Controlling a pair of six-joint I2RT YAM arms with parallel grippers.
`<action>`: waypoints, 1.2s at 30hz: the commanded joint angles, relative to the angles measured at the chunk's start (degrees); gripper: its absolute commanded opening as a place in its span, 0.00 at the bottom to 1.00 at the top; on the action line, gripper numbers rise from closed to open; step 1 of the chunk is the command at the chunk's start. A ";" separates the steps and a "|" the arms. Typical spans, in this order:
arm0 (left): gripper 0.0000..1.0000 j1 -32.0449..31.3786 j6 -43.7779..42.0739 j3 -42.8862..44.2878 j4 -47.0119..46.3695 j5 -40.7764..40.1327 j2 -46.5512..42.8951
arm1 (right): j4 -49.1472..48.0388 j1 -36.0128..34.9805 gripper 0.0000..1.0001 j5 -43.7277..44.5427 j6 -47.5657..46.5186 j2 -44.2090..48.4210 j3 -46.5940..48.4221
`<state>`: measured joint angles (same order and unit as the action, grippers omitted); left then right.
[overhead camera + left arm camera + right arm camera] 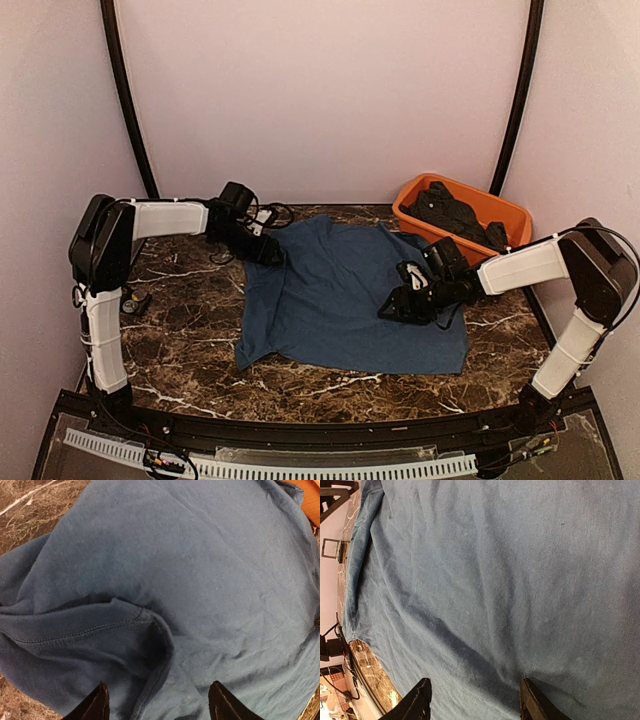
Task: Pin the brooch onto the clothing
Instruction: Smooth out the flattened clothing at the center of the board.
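The clothing [345, 295], a dark blue T-shirt, lies spread over the marble table. My left gripper [268, 250] hovers at its far left corner. In the left wrist view the left gripper [160, 705] is open, its fingertips [97, 705] straddling a folded, stitched sleeve hem [150, 625] without pinching it. My right gripper [397, 306] sits over the shirt's right half. In the right wrist view the right gripper [476, 700] is open above flat fabric [495, 590], with a soft crease running between its fingers. The brooch is out of view.
An orange tub [505, 212] holding dark items stands at the back right, just past the shirt's corner. A small dark object [134, 301] lies on the table next to the left arm's upright. Curved black poles rise at both back corners.
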<state>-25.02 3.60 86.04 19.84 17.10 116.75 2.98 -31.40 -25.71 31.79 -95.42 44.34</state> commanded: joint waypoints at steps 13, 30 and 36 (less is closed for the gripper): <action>0.39 -1.88 -2.92 2.99 7.07 -4.02 3.77 | 4.00 -0.42 0.58 -0.57 -0.76 -1.69 -0.22; 0.01 -1.88 4.14 -1.05 6.09 -13.00 -1.25 | 3.21 -0.42 0.58 -0.92 -1.03 -1.72 -1.04; 0.01 -2.24 12.35 -6.77 4.23 -20.44 -11.65 | 2.82 -0.42 0.58 -0.83 -0.87 -2.16 -1.27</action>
<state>-26.92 9.58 82.37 24.93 3.03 115.59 3.03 -31.40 -26.59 30.98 -95.68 44.45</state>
